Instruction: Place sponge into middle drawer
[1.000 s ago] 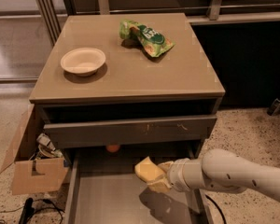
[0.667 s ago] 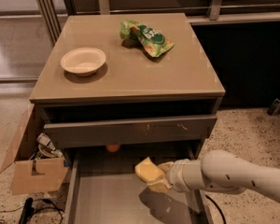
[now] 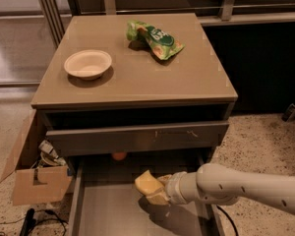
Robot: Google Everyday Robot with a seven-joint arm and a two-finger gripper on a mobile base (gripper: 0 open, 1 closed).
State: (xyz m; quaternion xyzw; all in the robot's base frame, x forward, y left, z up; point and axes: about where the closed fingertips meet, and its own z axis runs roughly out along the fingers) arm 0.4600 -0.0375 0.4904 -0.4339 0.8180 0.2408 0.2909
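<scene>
The middle drawer stands pulled out at the bottom of the view, its smooth grey floor bare on the side away from the arm. The pale arm reaches in across the drawer's right wall, and the gripper hangs above the drawer floor, right of its middle. It is pinching the sponge: the yellow block sticks out from the gripper's tip toward the drawer's left wall and is held clear of the floor, with a dark shadow on the floor under it.

Just outside the drawer's left wall sits an open cardboard box with some clutter in it. At the very back of the drawer, under the panel above, a small orange thing shows; what it is cannot be told. Directly above the drawer's back edge runs the long taupe front of the upper drawer, pushed in. Higher and farther back lies the cabinet top, bearing a white bowl above the drawer's left half and a crumpled green snack bag farther back.
</scene>
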